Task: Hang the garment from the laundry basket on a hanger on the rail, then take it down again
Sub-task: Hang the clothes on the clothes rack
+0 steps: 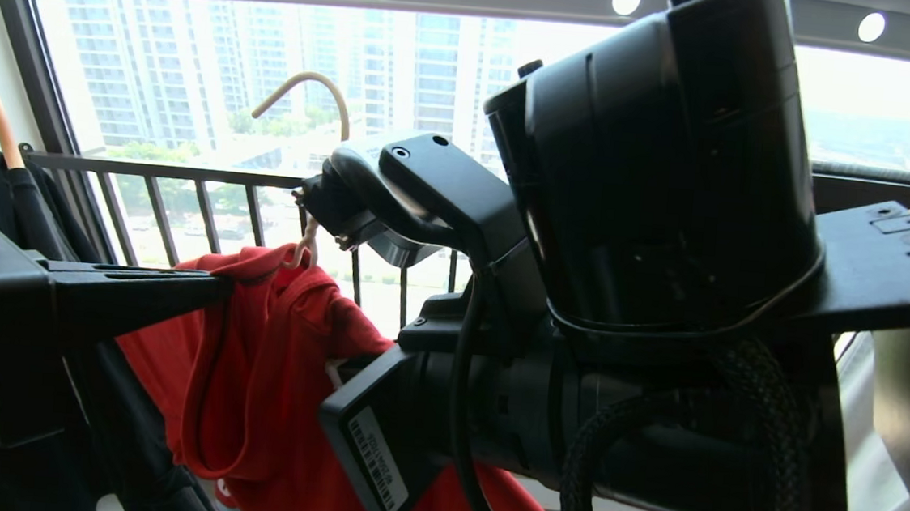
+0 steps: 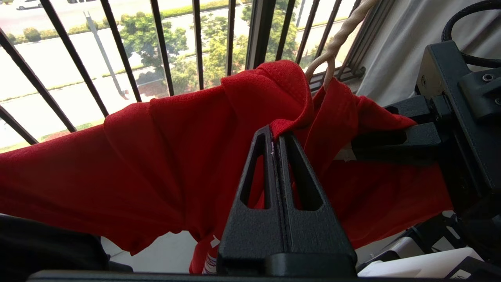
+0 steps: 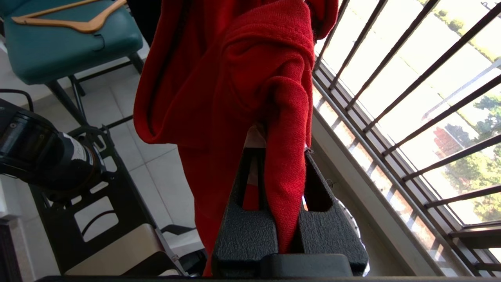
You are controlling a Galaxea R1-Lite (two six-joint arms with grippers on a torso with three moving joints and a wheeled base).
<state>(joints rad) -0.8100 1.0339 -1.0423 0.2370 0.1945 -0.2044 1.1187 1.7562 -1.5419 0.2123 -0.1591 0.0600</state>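
Left wrist view shows the left gripper (image 2: 278, 137) pinched tight on the collar of the red garment (image 2: 156, 156), which hangs on the cream hanger (image 2: 336, 43). Right gripper (image 3: 274, 149) is clamped on a fold of the same shirt beside the window railing (image 3: 411, 98); its white lettering is unreadable.

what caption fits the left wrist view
Left gripper shut on the red T-shirt's collar, the cream wire hanger rising behind it.
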